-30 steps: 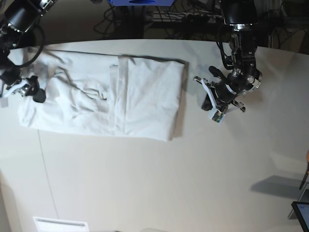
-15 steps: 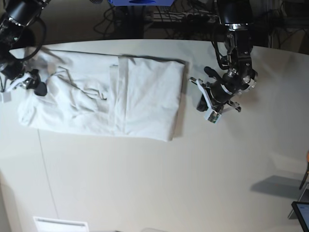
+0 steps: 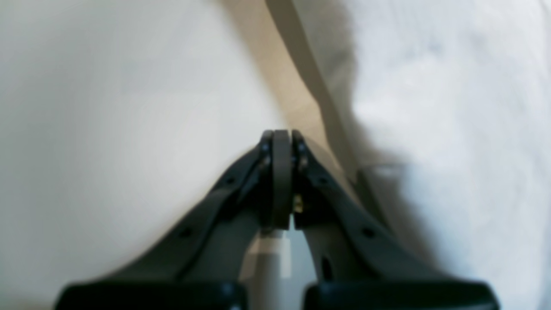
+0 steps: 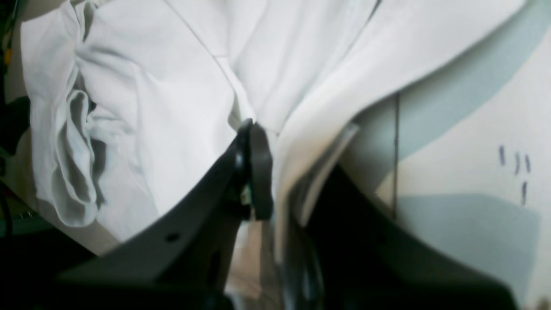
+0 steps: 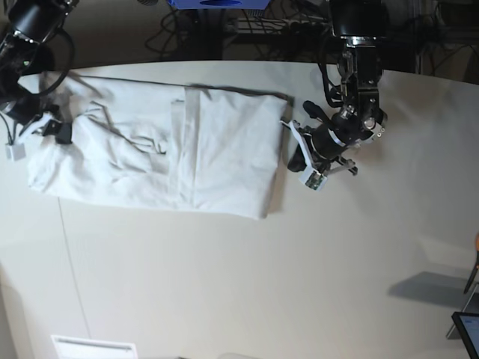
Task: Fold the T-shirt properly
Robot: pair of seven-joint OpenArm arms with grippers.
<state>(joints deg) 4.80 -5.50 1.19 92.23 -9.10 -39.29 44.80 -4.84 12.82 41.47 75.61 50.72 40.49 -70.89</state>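
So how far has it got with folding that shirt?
The T-shirt already lies folded into a long band. In hand: the right gripper is shut on cloth at one end, and the shut left gripper is at the other edge, holding nothing. Left, probably: folding the band shorter.

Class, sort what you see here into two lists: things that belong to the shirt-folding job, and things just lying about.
Job: T-shirt, left gripper, right gripper.

Lying about: paper label, cables, blue box, table.
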